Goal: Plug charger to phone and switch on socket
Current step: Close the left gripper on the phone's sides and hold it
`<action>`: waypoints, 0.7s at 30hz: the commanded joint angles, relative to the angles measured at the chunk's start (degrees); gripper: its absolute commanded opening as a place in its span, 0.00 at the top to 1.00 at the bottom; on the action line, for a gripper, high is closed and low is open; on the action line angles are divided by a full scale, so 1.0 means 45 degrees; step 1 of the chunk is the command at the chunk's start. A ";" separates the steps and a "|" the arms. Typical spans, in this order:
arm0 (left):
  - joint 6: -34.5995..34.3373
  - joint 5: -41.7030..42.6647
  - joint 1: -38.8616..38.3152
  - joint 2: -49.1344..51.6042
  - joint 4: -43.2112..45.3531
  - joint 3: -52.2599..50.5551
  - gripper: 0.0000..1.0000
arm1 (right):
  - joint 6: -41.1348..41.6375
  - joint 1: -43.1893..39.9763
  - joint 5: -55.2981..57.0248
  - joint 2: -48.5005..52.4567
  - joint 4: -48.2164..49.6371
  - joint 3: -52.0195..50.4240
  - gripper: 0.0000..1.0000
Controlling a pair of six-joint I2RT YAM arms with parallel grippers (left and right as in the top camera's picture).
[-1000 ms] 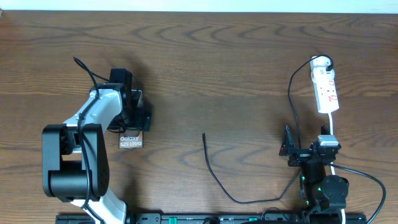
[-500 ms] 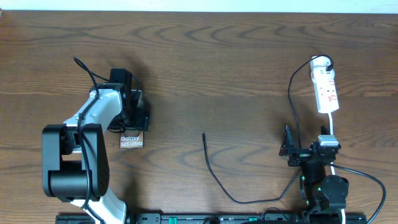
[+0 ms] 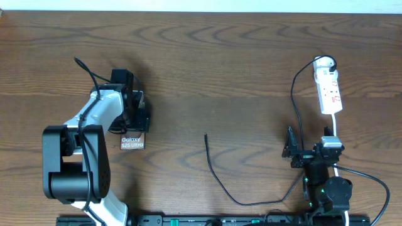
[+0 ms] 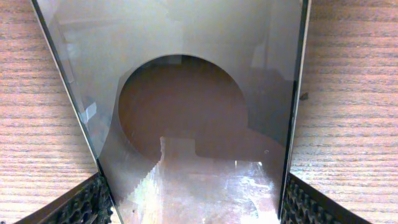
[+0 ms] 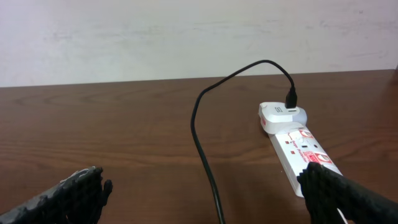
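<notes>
Grey phone (image 4: 186,74) sits inside the narrowing left gripper (image 4: 193,202): grasp beginning, contact cannot be told. Right gripper (image 5: 205,196) released; charger (image 3: 217,179) untouched.

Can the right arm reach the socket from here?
Probably yes. The right gripper is open and the socket lies just ahead, slightly to its right, with only its white cord between. The charger cable passes on the left and meets only the socket's far end.

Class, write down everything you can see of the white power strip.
The power strip is narrow, white and plastic-looking, with red markings on top. It lies flat on the wooden table, right side, rounded end farthest away. A white adapter with the black cable sits plugged there; a white cord leaves its near end.
</notes>
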 commanded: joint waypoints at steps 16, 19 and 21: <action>0.0087 0.0126 -0.0015 0.0112 0.0593 -0.0806 0.02 | -0.0112 -0.0087 0.0015 0.0000 -0.0058 -0.0015 0.01; 0.0087 0.0180 -0.0015 0.0112 0.0971 -0.1297 0.02 | -0.0112 -0.0087 0.0015 0.0000 -0.0058 -0.0015 0.01; 0.0087 0.0180 -0.0015 0.0112 0.1001 -0.1379 0.02 | -0.0112 -0.0087 0.0015 0.0000 -0.0058 -0.0015 0.01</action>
